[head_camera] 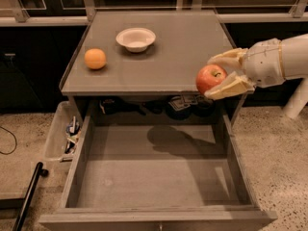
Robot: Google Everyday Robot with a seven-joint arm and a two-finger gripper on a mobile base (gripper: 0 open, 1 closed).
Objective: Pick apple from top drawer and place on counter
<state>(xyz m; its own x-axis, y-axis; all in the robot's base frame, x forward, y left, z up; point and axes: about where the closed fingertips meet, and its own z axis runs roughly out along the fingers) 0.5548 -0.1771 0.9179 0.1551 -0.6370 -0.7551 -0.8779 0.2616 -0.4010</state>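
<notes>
My gripper (220,75) comes in from the right and is shut on the apple (210,78), red with yellowish patches. One pale finger (226,57) lies above the apple and one below. The apple hangs in the air at the front right edge of the counter (168,57), a little way above its surface. The top drawer (154,177) stands pulled open below, its grey bottom bare, with the shadow of the gripper and apple falling on its rear part.
An orange fruit (95,58) and a white bowl (136,38) sit on the counter's left and rear middle. A pale side bin (62,136) of clutter hangs left of the drawer. A black pole (29,196) leans at the lower left. Dark objects fill the shelf behind the drawer.
</notes>
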